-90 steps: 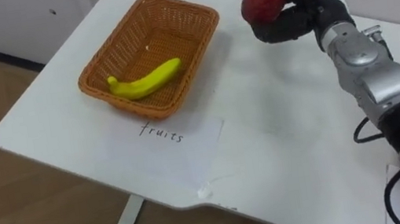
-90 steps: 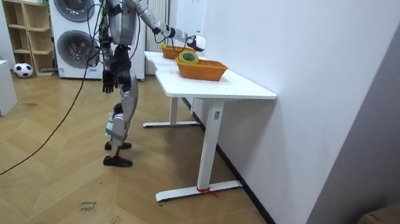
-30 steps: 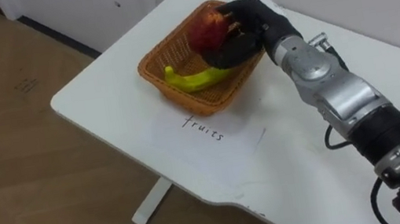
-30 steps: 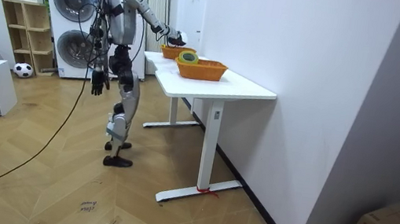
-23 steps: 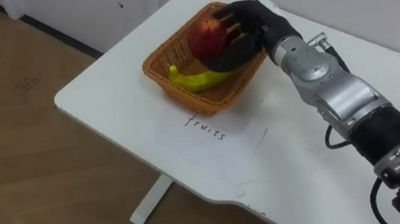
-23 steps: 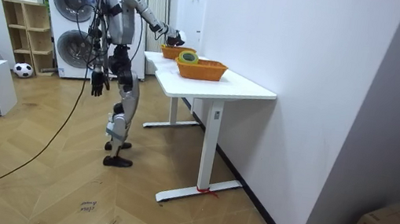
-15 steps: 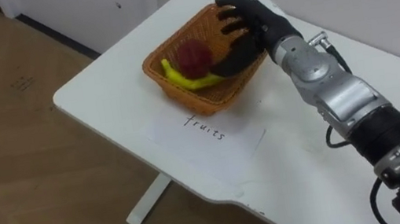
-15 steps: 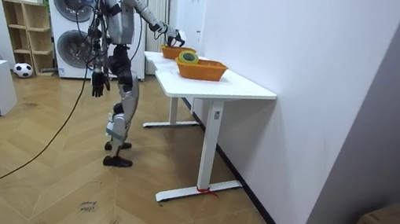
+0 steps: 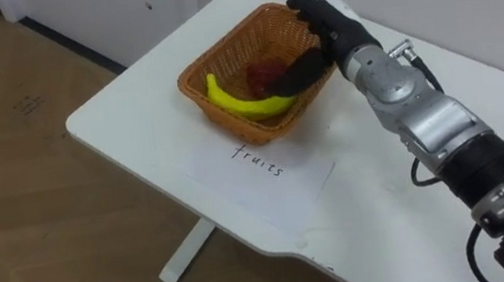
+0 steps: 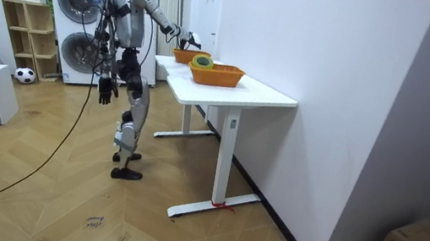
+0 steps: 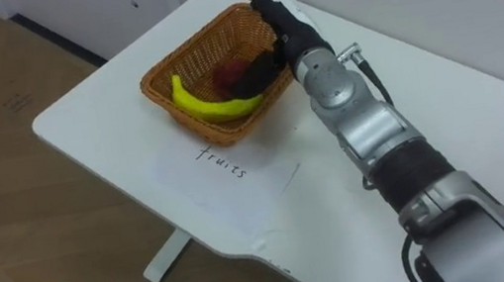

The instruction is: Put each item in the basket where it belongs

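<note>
Apple (image 9: 262,75) lies with the banana (image 9: 247,107) in the basket (image 9: 230,44) just under the right hand (image 9: 329,29), fingers straight and empty, because fruit belongs there.

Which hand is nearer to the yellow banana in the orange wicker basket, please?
Right. The right hand hovers open just beyond the yellow banana; the left hand hangs by the robot's hip.
</note>
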{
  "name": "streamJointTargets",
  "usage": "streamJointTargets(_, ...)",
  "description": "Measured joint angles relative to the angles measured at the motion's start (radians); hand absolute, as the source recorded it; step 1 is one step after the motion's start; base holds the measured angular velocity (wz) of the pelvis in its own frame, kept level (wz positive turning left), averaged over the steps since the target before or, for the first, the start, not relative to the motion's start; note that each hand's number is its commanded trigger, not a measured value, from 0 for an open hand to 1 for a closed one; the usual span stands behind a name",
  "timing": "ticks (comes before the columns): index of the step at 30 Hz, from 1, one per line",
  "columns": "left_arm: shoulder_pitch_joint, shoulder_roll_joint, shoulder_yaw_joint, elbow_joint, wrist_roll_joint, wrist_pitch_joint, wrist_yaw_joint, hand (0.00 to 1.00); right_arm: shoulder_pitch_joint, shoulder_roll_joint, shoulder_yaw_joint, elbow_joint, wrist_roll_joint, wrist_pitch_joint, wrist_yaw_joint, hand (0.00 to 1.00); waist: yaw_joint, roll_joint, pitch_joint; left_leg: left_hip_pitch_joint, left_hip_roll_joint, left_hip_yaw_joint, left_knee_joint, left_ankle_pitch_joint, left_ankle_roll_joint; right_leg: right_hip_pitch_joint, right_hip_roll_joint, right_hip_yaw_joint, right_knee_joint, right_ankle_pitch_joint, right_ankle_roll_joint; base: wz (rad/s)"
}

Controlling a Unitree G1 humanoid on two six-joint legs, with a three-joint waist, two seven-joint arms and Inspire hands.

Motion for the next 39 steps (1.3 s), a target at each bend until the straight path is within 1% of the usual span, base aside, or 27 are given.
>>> streamJointTargets(7,0.0,0.005,0.002,0.0,-0.003,0.0,0.001,0.0,0.0,-0.001,-0.011,0.0,0.008,-0.001,-0.005,0.0,-0.008,0.001,0.0007,-0.002,0.0,0.002,0.001,0.0,0.0,-0.001,0.0,0.003,0.0,0.0,0.0,0.0)
streamJointTargets(10,-0.001,0.011,0.002,0.0,-0.003,0.0,0.006,0.0,0.0,-0.002,-0.013,-0.004,0.041,-0.003,-0.01,0.0,-0.026,0.002,0.001,-0.006,0.0,-0.002,0.003,0.0,0.0,-0.003,0.0,0.002,0.0,0.0,0.0,0.0)
streamJointTargets(13,-0.005,0.013,0.0,-0.001,-0.002,-0.008,0.023,0.0,0.0,-0.005,-0.026,-0.004,0.072,-0.009,-0.022,0.0,-0.044,0.006,0.0024,-0.012,0.0,0.007,0.005,0.0,0.0,-0.011,0.0,0.009,0.001,0.0,0.0,-0.04)
streamJointTargets(14,-0.005,0.013,0.0,-0.001,-0.002,-0.01,0.029,0.0,0.0,-0.007,-0.03,-0.007,0.099,-0.01,-0.028,0.0,-0.053,0.009,0.0028,-0.011,0.0,0.011,0.004,0.0,0.0,-0.011,-0.001,0.015,0.0,0.0,0.0,-0.12)
streamJointTargets(16,-0.005,0.013,0.001,-0.002,-0.001,-0.011,0.029,0.0,0.0,-0.009,-0.047,-0.018,0.133,-0.01,-0.029,0.0,-0.073,0.012,0.0005,-0.008,0.001,0.016,0.004,0.0,0.001,-0.012,0.0,0.027,0.0,0.0,0.0,-0.1)
streamJointTargets(18,-0.005,0.009,0.001,-0.005,-0.002,-0.012,0.028,0.0,0.0,-0.014,-0.093,-0.065,0.167,-0.01,-0.031,0.0,-0.097,0.022,-0.0016,0.0,0.002,0.029,0.007,0.0,0.001,-0.016,-0.001,0.049,-0.001,0.0,0.0,-0.17)
streamJointTargets(19,-0.005,0.008,0.002,-0.006,-0.002,-0.012,0.028,0.0,0.0,-0.015,-0.106,-0.078,0.167,-0.01,-0.033,0.0,-0.105,0.026,-0.0022,0.002,0.002,0.031,0.007,0.0,0.001,-0.016,-0.001,0.052,-0.001,0.0,0.0,-0.17)
streamJointTargets(20,-0.007,0.007,0.005,-0.01,-0.002,-0.012,0.028,0.0,0.0,-0.019,-0.137,-0.103,0.167,-0.012,-0.035,0.0,-0.121,0.033,-0.0037,0.005,0.002,0.033,0.004,0.0,0.001,-0.016,-0.001,0.053,0.0,0.0,0.0,-0.05)
streamJointTargets(21,-0.01,0.008,0.012,-0.012,-0.004,-0.015,0.03,0.0,0.0,-0.04,-0.15,-0.132,0.169,-0.012,-0.038,0.0,-0.14,0.038,-0.0061,0.005,0.002,0.032,0.002,0.0,0.001,-0.016,-0.001,0.054,0.0,0.0,0.0,-0.04)
streamJointTargets(22,-0.01,0.009,0.012,-0.013,-0.006,-0.016,0.032,0.0,0.0,-0.05,-0.156,-0.147,0.17,-0.012,-0.038,0.0,-0.145,0.041,-0.0073,0.006,0.002,0.033,0.001,0.0,0.001,-0.016,-0.001,0.056,0.0,0.0,0.0,-0.06)
streamJointTargets(24,-0.005,0.007,0.018,-0.031,-0.002,-0.017,0.034,0.0,0.0,-0.093,-0.194,-0.2,0.171,-0.012,-0.037,0.0,-0.177,0.05,-0.0135,0.011,0.005,0.052,-0.002,0.0,0.002,-0.016,-0.001,0.065,0.0,0.0,0.0,-0.12)
streamJointTargets(25,-0.008,0.006,0.023,-0.038,-0.002,-0.017,0.034,0.0,0.0,-0.101,-0.208,-0.21,0.171,-0.012,-0.036,0.0,-0.184,0.051,-0.0142,0.012,0.006,0.057,-0.002,0.0,0.002,-0.016,0.0,0.067,0.0,0.0,0.0,-0.14)
streamJointTargets(26,-0.007,0.003,0.042,-0.049,-0.002,-0.019,0.034,0.0,0.0,-0.118,-0.225,-0.232,0.17,-0.012,-0.041,0.0,-0.191,0.053,-0.0148,0.015,0.008,0.066,-0.006,0.0,0.002,-0.017,0.001,0.074,0.0,0.0,0.0,-0.27)
streamJointTargets(27,-0.013,0.002,0.055,-0.05,-0.003,-0.022,0.036,0.0,0.0,-0.131,-0.239,-0.252,0.168,-0.012,-0.042,0.0,-0.196,0.053,-0.015,0.022,0.014,0.082,-0.017,0.0,0.001,-0.019,0.004,0.086,0.0,0.001,-0.002,-0.3)
streamJointTargets(28,-0.016,0.002,0.06,-0.053,-0.005,-0.022,0.038,0.0,0.0,-0.134,-0.248,-0.261,0.167,-0.012,-0.042,0.0,-0.205,0.053,-0.0157,0.024,0.016,0.083,-0.018,0.0,0.001,-0.019,0.005,0.09,0.0,0.002,-0.003,-0.22)
streamJointTargets(29,-0.028,0.003,0.063,-0.052,-0.005,-0.028,0.045,0.0,0.0,-0.147,-0.259,-0.287,0.168,-0.012,-0.043,0.0,-0.226,0.051,-0.0173,0.029,0.017,0.086,-0.023,0.0,0.001,-0.019,0.007,0.095,0.0,0.002,-0.003,-0.15)
streamJointTargets(30,-0.033,0.002,0.063,-0.051,-0.007,-0.032,0.052,0.0,0.0,-0.161,-0.268,-0.313,0.168,-0.012,-0.042,0.0,-0.243,0.051,-0.0178,0.04,0.02,0.096,-0.031,0.0,0.001,-0.018,0.009,0.112,0.0,0.002,-0.003,-0.16)
streamJointTargets(31,-0.036,0.002,0.063,-0.05,-0.011,-0.035,0.053,0.0,0.0,-0.168,-0.269,-0.326,0.169,-0.012,-0.042,0.0,-0.247,0.051,-0.0179,0.044,0.021,0.103,-0.032,0.0,0.001,-0.016,0.01,0.116,0.0,0.002,-0.003,-0.24)
streamJointTargets(33,-0.057,0.002,0.069,-0.037,-0.043,-0.047,0.057,0.0,0.0,-0.203,-0.293,-0.357,0.18,-0.013,-0.043,0.0,-0.271,0.049,-0.0188,0.06,0.021,0.114,-0.04,0.0,0.001,-0.01,0.01,0.13,0.0,0.002,-0.003,-0.17)
streamJointTargets(35,-0.066,0.002,0.069,-0.033,-0.06,-0.057,0.058,0.0,-0.001,-0.227,-0.312,-0.359,0.181,-0.016,-0.044,0.0,-0.276,0.047,-0.0198,0.072,0.024,0.135,-0.048,0.0,0.001,-0.01,0.01,0.148,0.0,0.002,-0.003,-0.28)
streamJointTargets(36,-0.068,0.003,0.07,-0.029,-0.067,-0.064,0.058,0.0,-0.001,-0.232,-0.328,-0.359,0.181,-0.016,-0.043,0.0,-0.293,0.044,-0.0203,0.078,0.024,0.14,-0.054,0.0,0.001,-0.011,0.01,0.157,0.0,0.002,-0.003,-0.28)
streamJointTargets(37,-0.069,0.003,0.072,-0.026,-0.074,-0.068,0.058,0.0,0.0,-0.233,-0.337,-0.362,0.181,-0.016,-0.043,0.0,-0.3,0.043,-0.0212,0.078,0.025,0.145,-0.056,0.0,0.001,-0.014,0.011,0.163,0.0,0.002,-0.003,-0.25)
streamJointTargets(39,-0.075,0.002,0.09,-0.005,-0.082,-0.076,0.058,0.0,0.025,-0.237,-0.39,-0.404,0.175,-0.016,-0.044,0.0,-0.321,0.041,-0.0221,0.078,0.03,0.162,-0.06,0.0,0.002,-0.026,0.015,0.178,0.0,0.007,-0.005,-0.25)
